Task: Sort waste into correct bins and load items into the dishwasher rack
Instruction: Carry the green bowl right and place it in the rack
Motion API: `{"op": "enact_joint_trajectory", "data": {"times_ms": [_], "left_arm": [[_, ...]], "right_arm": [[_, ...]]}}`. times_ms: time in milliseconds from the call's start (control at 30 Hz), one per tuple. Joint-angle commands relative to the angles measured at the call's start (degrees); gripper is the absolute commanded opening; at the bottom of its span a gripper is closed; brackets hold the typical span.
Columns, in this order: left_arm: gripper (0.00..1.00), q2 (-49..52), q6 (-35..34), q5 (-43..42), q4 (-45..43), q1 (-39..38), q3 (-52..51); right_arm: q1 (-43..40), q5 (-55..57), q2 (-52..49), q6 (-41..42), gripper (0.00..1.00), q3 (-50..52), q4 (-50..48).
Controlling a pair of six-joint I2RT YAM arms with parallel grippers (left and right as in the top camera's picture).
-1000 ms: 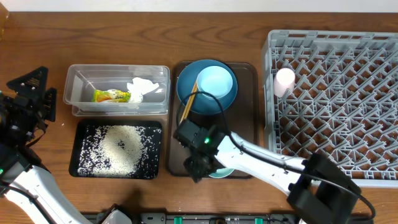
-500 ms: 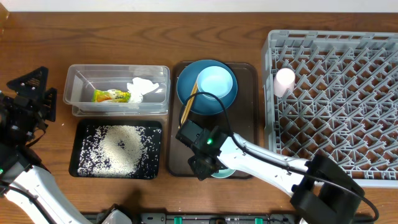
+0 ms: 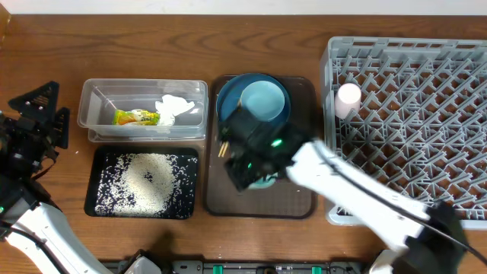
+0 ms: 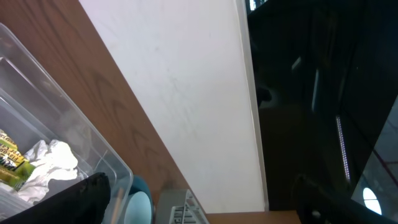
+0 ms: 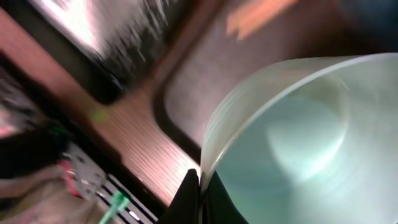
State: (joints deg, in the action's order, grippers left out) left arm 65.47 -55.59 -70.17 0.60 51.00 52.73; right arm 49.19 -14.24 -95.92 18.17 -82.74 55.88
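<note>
My right gripper [image 3: 247, 173] hangs over the brown tray, shut on the rim of the pale mint-green bowl [image 3: 264, 181]. In the right wrist view its fingers [image 5: 198, 190] pinch the mint bowl [image 5: 298, 137] at the rim, off the tray floor. The dark blue plate [image 3: 228, 106] holds the light blue bowl [image 3: 265, 103], with chopsticks [image 3: 225, 143] at its left edge. The clear tub [image 3: 95, 114] holds the wrapper [image 3: 137, 117] and napkin [image 3: 173, 108]. Rice covers the black tray [image 3: 103, 199]. A pink cup [image 3: 348, 99] stands in the rack [image 3: 426, 144]. My left gripper [image 3: 34, 125] is open, far left.
The brown serving tray [image 3: 293, 199] lies between the bins and the rack. In the left wrist view the clear tub [image 4: 68, 124], the napkin [image 4: 50, 163] and a corner of the rack [image 4: 180, 214] show under a white wall.
My right gripper closed on the mint bowl's rim, then lifted it and carried it toward the back of the brown tray. The left arm has not moved.
</note>
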Motion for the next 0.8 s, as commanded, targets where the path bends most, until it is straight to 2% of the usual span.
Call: {"op": "enact_joint_trajectory", "data": {"times_ms": [0, 233, 467, 633, 767], "left_arm": [[0.95, 0.02, -0.22, -0.76, -0.24, 0.26, 0.74], [0.95, 0.02, -0.22, -0.76, -0.24, 0.24, 0.74], [0.95, 0.02, -0.22, -0.76, -0.24, 0.24, 0.74], [0.95, 0.02, -0.22, -0.76, -0.24, 0.26, 0.74], [0.95, 0.02, -0.22, -0.76, -0.24, 0.24, 0.74]], "right_arm": [[-5.44, -1.75, 4.46, -6.14, 0.01, -3.58, 0.04], [-24.37, -19.15, 7.3, -14.82, 0.01, -4.57, -6.84], [-45.94, -36.48, 4.15, -16.74, 0.01, -4.55, -23.56], [-55.6, -47.23, -1.27, -17.05, 0.01, -4.55, -33.92], [-60.0, -57.05, -7.82, -18.21, 0.01, -4.55, -42.6]]}}
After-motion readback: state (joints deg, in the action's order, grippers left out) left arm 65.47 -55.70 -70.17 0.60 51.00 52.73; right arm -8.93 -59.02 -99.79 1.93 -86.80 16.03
